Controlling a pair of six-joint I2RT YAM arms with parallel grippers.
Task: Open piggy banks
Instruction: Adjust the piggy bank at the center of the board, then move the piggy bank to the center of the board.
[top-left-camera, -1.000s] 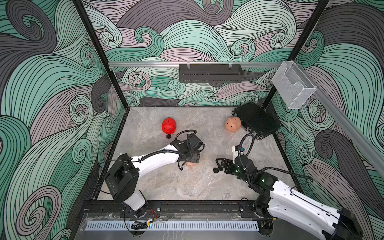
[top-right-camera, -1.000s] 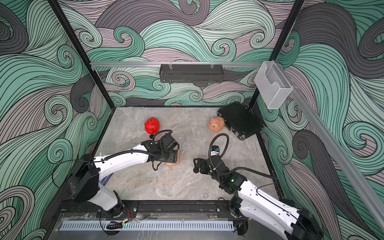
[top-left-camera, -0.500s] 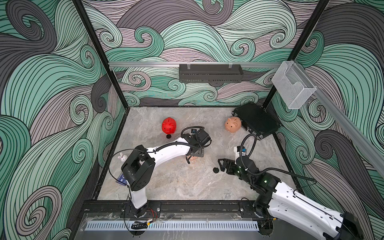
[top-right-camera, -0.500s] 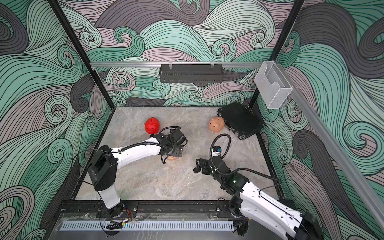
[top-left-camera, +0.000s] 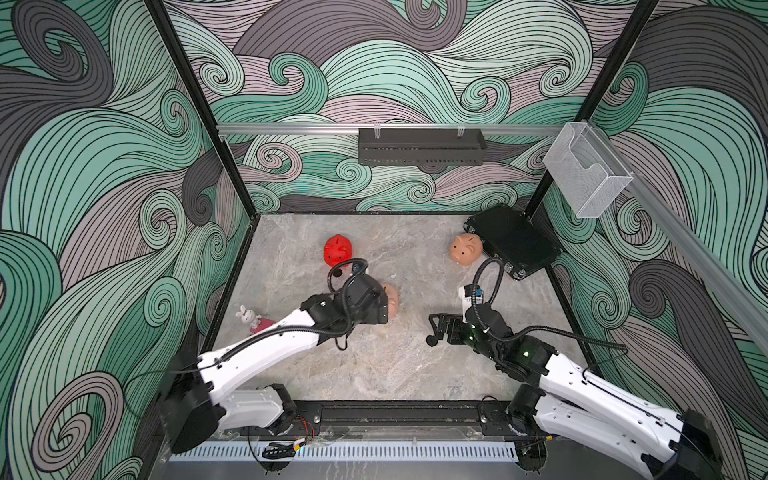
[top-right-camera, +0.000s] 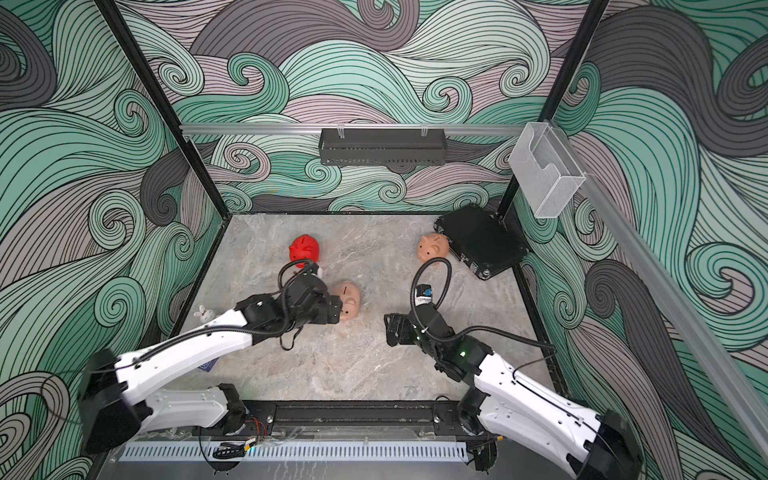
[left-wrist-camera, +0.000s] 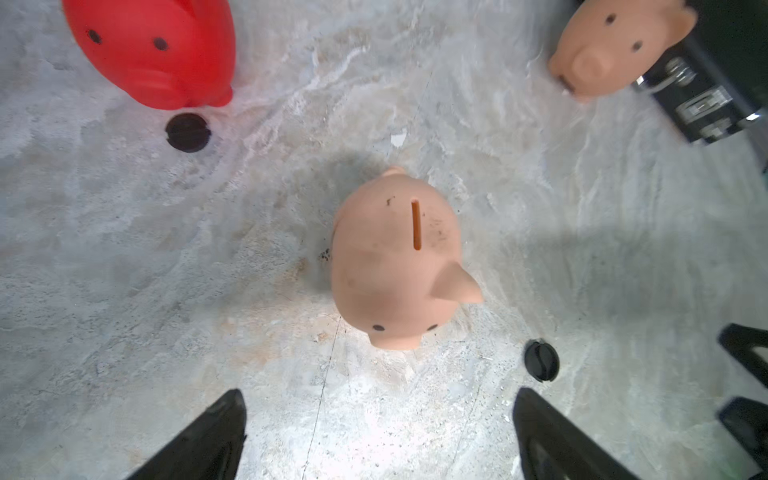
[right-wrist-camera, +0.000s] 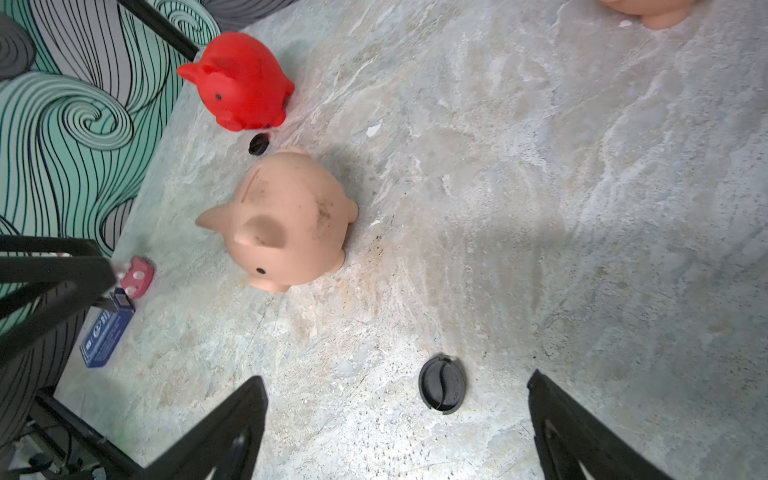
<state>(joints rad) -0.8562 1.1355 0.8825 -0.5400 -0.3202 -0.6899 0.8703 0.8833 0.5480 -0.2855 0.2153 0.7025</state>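
Three piggy banks stand on the marble table. The red one (top-left-camera: 338, 250) (top-right-camera: 304, 248) is at the back left, with a black plug (top-left-camera: 338, 273) (left-wrist-camera: 188, 132) beside it. One peach pig (top-left-camera: 466, 248) (top-right-camera: 433, 246) stands against the black case. The middle peach pig (top-right-camera: 349, 299) (left-wrist-camera: 395, 257) (right-wrist-camera: 286, 220) stands upright, slot up, just ahead of my left gripper (left-wrist-camera: 377, 398) (top-left-camera: 376, 309), which is open and holds nothing. My right gripper (right-wrist-camera: 397, 379) (top-left-camera: 436, 330) is open too. A second black plug (right-wrist-camera: 442, 386) (top-left-camera: 430, 341) lies loose on the table between its fingers.
A flat black case (top-left-camera: 513, 241) lies at the back right corner. A small bunny toy (top-left-camera: 248, 318) and a blue card (right-wrist-camera: 104, 332) sit near the left wall. A black shelf (top-left-camera: 419, 146) and a clear holder (top-left-camera: 586, 170) hang on the walls.
My left gripper has opened and come off the middle peach pig, which now stands free on the table. The left arm has swung round. The right gripper has opened a little wider.
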